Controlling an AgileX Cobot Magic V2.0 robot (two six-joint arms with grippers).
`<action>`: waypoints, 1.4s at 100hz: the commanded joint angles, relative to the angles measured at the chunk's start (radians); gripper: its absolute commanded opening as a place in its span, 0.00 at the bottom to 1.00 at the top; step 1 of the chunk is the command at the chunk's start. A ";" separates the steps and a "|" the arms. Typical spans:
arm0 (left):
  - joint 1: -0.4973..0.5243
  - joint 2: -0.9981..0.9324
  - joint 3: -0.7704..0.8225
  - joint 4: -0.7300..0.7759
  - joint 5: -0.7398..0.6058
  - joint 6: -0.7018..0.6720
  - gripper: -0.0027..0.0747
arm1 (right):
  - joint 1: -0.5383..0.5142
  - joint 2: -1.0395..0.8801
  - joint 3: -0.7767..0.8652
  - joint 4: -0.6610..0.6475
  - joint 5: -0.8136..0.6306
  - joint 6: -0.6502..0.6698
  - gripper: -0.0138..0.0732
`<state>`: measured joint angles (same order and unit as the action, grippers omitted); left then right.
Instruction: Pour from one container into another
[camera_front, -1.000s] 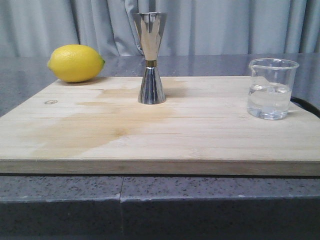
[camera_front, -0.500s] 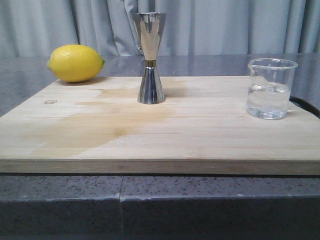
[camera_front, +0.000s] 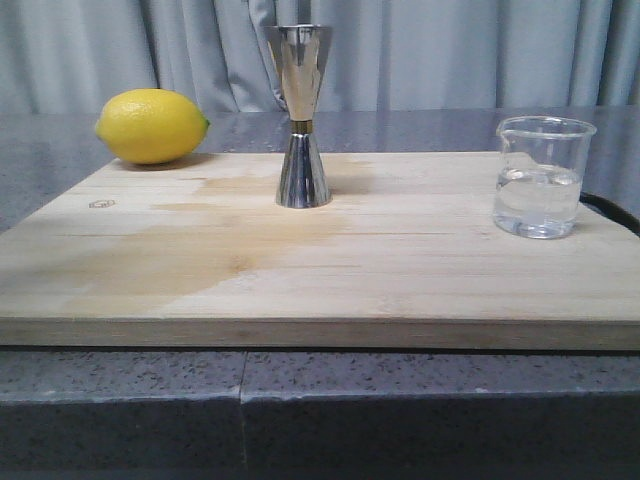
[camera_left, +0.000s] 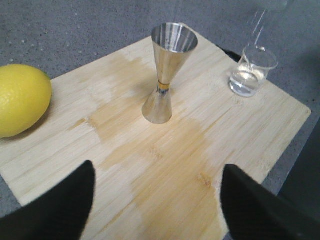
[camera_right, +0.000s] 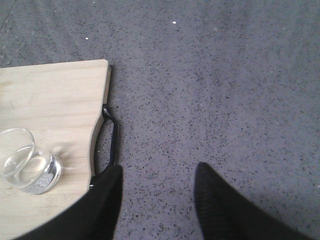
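Note:
The clear glass beaker (camera_front: 542, 177), part full of clear liquid, stands at the right end of the wooden board (camera_front: 320, 270). It also shows as the beaker (camera_left: 251, 71) and the beaker (camera_right: 27, 166) in the wrist views. The steel jigger (camera_front: 302, 116) with its brass waist stands upright mid-board, toward the back; the jigger (camera_left: 166, 72) looks empty from above. My left gripper (camera_left: 157, 172) is open above the board, short of the jigger. My right gripper (camera_right: 157, 172) is open over the grey counter, beside the board's black handle (camera_right: 112, 142). Neither gripper shows in the front view.
A yellow lemon (camera_front: 152, 126) lies at the board's back left corner, seen as the lemon (camera_left: 20, 99) in the left wrist view. A darker damp patch (camera_front: 190, 250) stains the board's middle. Grey speckled counter (camera_right: 225, 90) surrounds the board. A curtain hangs behind.
The beaker and jigger look shifted very slightly left in the front view since a second ago; a soft shadow has spread over the board's left front part, and no gripper enters that view.

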<state>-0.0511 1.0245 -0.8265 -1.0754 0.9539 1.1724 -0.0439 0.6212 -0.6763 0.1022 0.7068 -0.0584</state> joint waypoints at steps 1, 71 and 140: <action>-0.007 0.018 -0.035 -0.137 -0.039 0.039 0.86 | -0.007 0.025 -0.036 0.023 -0.084 -0.013 0.68; -0.235 0.402 0.079 -0.709 -0.009 0.879 0.86 | 0.303 0.030 0.287 0.170 -0.513 -0.140 0.70; -0.235 0.681 -0.111 -0.775 0.177 1.003 0.86 | 0.398 0.035 0.401 0.170 -0.727 -0.140 0.70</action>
<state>-0.2774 1.7151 -0.8843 -1.7732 1.0384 2.1746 0.3523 0.6472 -0.2515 0.2686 0.0713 -0.1855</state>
